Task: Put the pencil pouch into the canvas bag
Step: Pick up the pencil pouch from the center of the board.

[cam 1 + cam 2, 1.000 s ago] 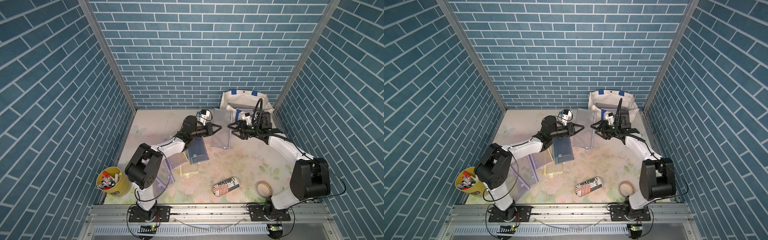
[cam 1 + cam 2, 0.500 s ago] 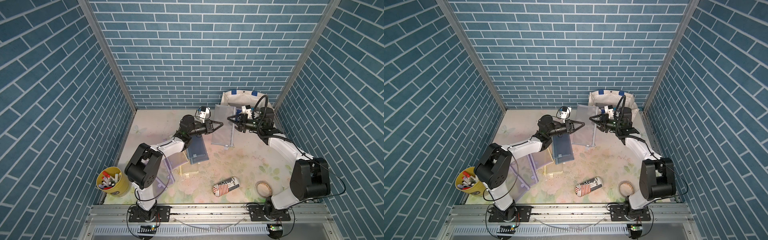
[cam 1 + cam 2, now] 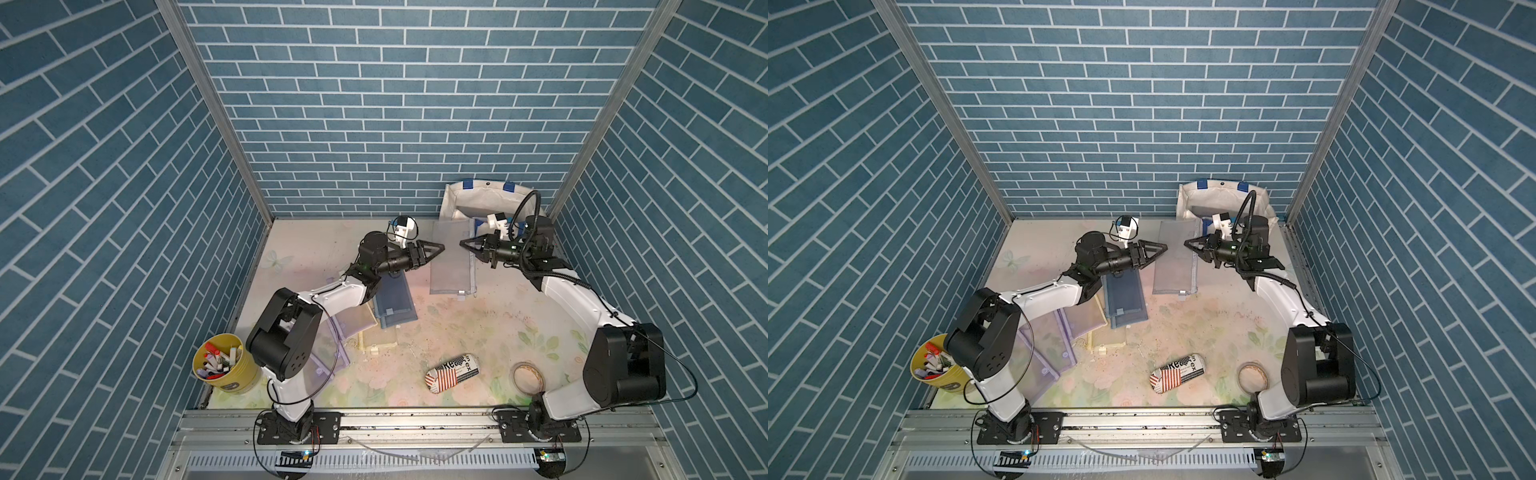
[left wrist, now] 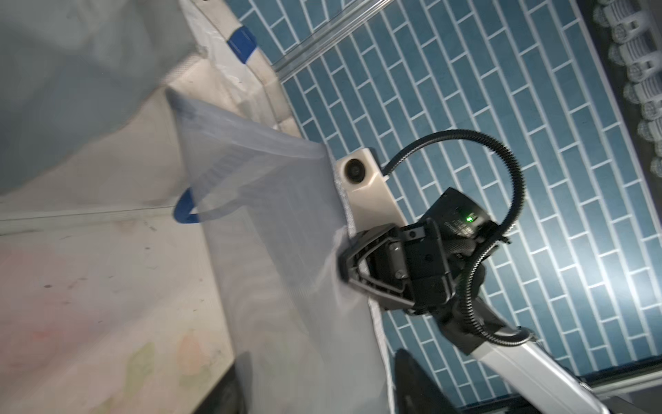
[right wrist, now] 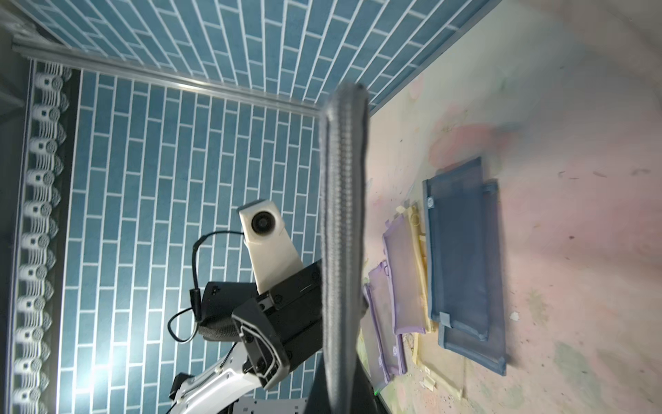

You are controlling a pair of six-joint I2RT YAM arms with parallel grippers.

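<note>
The pencil pouch (image 3: 452,266), a flat grey mesh one, hangs in the air between my two arms in both top views (image 3: 1175,266). My right gripper (image 3: 462,243) is shut on its zipper edge (image 5: 343,215); the left wrist view shows that pinch on the pouch (image 4: 286,233). My left gripper (image 3: 442,248) is open, its dark fingers (image 4: 412,387) wide apart on either side of the mesh. The canvas bag (image 3: 451,199), off-white with blue handles, stands at the back right just behind the right gripper, its blue handle (image 4: 183,213) showing through the mesh.
Two blue mesh pouches (image 3: 392,301) lie under the left forearm, with purple pouches (image 3: 332,353) and a yellowish one (image 3: 378,338) nearer the front. A yellow cup of markers (image 3: 224,368) stands front left. A flag-print roll pouch (image 3: 453,372) and a tape ring (image 3: 528,376) lie front right.
The right gripper has closed on the pouch's edge. The left gripper, shut on the pouch before, has opened and let go. The pouch shifted slightly toward the right.
</note>
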